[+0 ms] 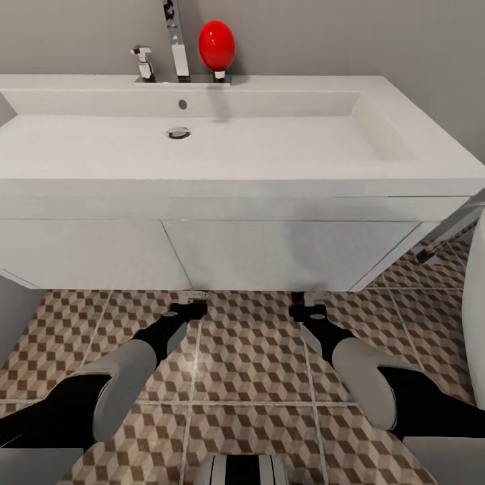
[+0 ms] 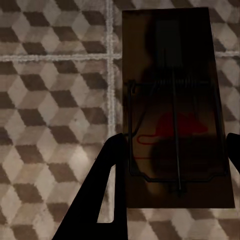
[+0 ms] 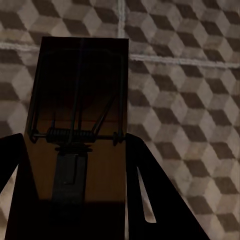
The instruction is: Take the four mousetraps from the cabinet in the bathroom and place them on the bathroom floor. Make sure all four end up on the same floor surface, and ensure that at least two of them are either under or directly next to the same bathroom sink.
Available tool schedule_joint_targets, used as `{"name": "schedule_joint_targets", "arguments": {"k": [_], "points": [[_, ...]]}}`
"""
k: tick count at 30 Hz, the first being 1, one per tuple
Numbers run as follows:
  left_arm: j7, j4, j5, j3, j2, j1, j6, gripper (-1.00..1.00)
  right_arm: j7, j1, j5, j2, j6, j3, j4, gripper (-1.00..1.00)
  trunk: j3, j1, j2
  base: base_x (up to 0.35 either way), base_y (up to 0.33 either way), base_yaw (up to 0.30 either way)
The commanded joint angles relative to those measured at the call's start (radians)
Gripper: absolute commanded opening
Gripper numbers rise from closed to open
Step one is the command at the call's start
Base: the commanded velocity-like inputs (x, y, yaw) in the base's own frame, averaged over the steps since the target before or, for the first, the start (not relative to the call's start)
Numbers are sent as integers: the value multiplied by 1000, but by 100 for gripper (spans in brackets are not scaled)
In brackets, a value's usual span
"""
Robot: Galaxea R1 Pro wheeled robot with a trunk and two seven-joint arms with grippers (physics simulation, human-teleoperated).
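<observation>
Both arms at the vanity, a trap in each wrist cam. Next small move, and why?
Probably lower both and open. Each mousetrap, left and right, sits between its gripper's jaws over the patterned floor tiles, and both grippers, left and right, hang at the foot of the sink's white vanity, so releasing here puts two beside that sink.
</observation>
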Motion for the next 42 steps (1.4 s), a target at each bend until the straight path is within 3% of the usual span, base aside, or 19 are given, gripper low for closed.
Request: {"name": "schedule_joint_targets", "arguments": {"k": [1,5,12,17,27,42], "points": [[4,-1,-11,6,-1,0,0,-100,0,-1,6,0,-3,-9,1,-100,-1,0,0,82,33,0],[9,1,-4,6,0,0,-17,-100,0,-1,6,0,-1,-9,1,-100,-1,0,0,27,11,0],[10,50,4,11,7,0,12,-100,0,1,6,0,2,-8,57,-100,-1,0,0,3,1,0],[10,60,7,12,18,0,50,-100,0,3,6,-1,0,-8,68,-100,-1,0,0,0,0,0],[10,90,9,14,47,0,55,-100,0,6,5,0,-4,-8,70,-100,-1,0,0,0,0,0],[11,95,6,14,49,0,40,-100,2,6,11,1,-7,-8,70,-100,-1,0,0,0,0,0]]}}
